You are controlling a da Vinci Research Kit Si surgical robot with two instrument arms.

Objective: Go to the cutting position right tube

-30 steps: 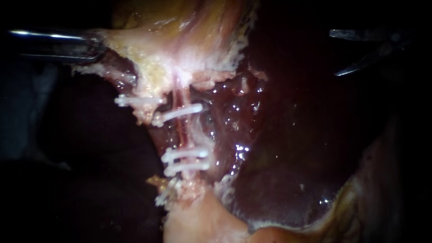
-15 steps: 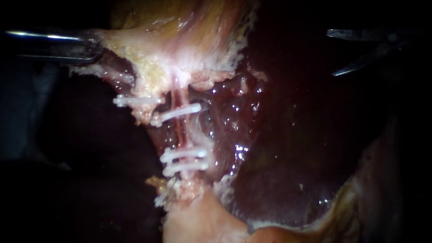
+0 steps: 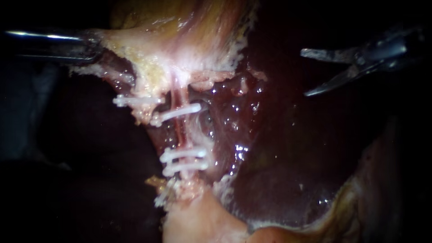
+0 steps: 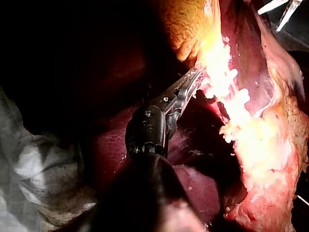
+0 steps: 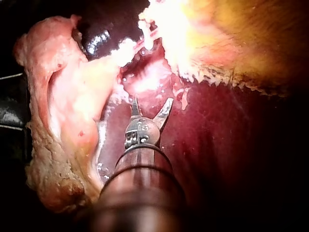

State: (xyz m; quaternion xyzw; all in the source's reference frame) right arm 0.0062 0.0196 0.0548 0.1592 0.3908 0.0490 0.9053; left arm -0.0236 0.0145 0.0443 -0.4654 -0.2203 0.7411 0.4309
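The right tube (image 3: 181, 130) runs as a thin reddish strand down from the pale gallbladder (image 3: 180, 36). It carries one white clip (image 3: 177, 112) above and two clips (image 3: 185, 160) below, with a bare stretch between them. My right instrument (image 3: 305, 74) hangs at the upper right, blades open, well to the right of the tube and touching nothing. Its own wrist view shows the same open blades (image 5: 152, 102) short of the bright tissue. My left instrument (image 3: 92, 47) is shut on the gallbladder's edge at the upper left, as its wrist view (image 4: 193, 79) also shows.
Another white clip (image 3: 132, 101) sticks out left of the right tube, and more clip ends (image 3: 163, 195) lie lower down. Dark wet liver (image 3: 288, 148) fills the space between the tube and my right instrument. Pale tissue (image 3: 202, 222) lies below the clips.
My right instrument has moved left and downward, closer to the clipped tube, blades still open. The left instrument and the tissue it holds have stayed put.
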